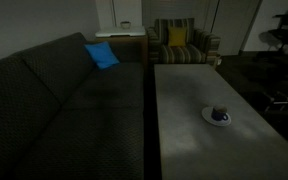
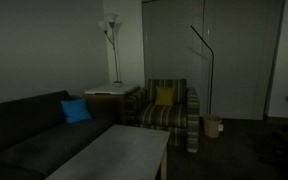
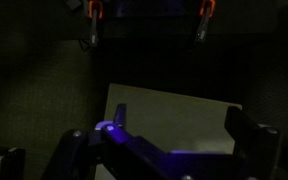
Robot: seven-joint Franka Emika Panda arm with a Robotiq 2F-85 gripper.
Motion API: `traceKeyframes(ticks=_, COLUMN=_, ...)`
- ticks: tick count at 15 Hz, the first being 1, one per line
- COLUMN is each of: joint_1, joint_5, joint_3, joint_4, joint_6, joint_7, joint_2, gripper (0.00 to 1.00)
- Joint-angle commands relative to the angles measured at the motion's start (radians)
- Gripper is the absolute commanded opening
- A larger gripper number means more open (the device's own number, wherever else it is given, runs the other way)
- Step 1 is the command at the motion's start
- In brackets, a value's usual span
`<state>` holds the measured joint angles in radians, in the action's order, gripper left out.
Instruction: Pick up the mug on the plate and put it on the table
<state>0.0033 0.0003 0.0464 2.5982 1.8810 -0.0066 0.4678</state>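
The small dark blue mug (image 1: 219, 113) stands on the small white plate (image 1: 217, 120) on the right part of the long grey table (image 1: 199, 100) in an exterior view. The table's end also shows in an exterior view (image 2: 114, 155), without mug or plate in sight. The arm does not show in either exterior view. In the wrist view my gripper (image 3: 179, 128) is open and empty, its two dark fingers wide apart over the grey table top (image 3: 174, 120). Mug and plate are out of the wrist view.
A dark patterned sofa (image 1: 54, 100) runs along the table with a blue cushion (image 1: 101, 55). A striped armchair (image 1: 179, 45) with a yellow cushion stands at the far end. A floor lamp (image 2: 111, 40) and side table (image 2: 112, 95) stand behind the sofa.
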Motion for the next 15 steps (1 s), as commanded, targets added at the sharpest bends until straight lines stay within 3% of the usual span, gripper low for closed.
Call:
traceKeyframes(ticks=1, joint_1=-0.009, joint_5=0.004, joint_3=-0.009, joint_4=-0.002, joint_6=-0.003, joint_7=-0.004, joint_2=0.000, gripper=1.00)
traceKeyframes(ticks=9, joint_1=0.015, joint_5=0.073, joint_3=0.012, joint_4=-0.077, joint_6=0.122, joint_7=-0.092, joint_2=-0.155, gripper=1.00)
traceKeyframes(ticks=15, joint_1=0.035, joint_5=0.314, joint_3=0.017, joint_4=-0.166, joint_6=0.138, joint_7=-0.200, joint_2=-0.342, gripper=1.00)
